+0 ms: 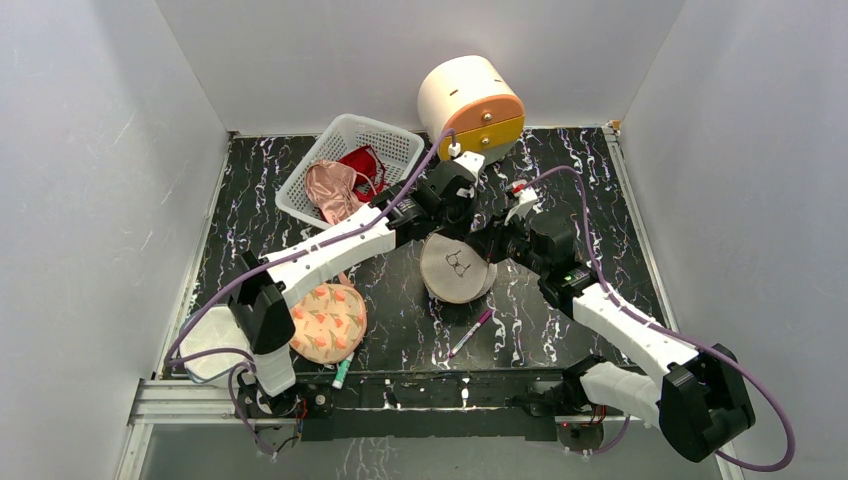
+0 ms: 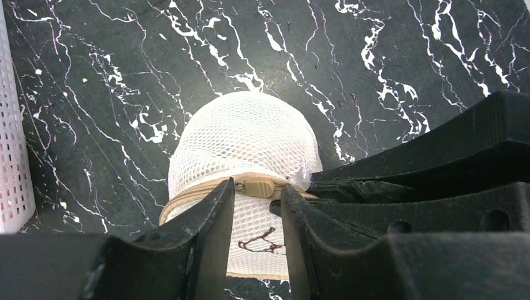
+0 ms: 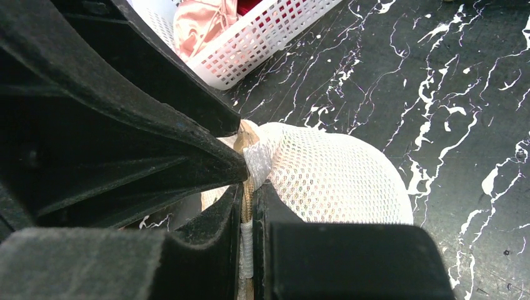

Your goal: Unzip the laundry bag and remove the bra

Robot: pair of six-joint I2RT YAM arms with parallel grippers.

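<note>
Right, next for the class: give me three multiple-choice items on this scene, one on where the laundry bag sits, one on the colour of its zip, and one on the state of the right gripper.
1. Where is the laundry bag?
A. In the white basket
B. On the black marbled table
C. On top of the cream drum

2. What colour is the bag's zip?
A. Red
B. Blue
C. Beige

3. What is the right gripper doing?
A. It is shut on the bag's zipped rim
B. It is wide open, high above the table
C. It is out of every view

Answers:
1 B, the top view shows the bag standing on the table.
2 C, the zip is beige against the white mesh.
3 A, the right wrist view shows its fingers pressed close with the zip band between them.
</note>
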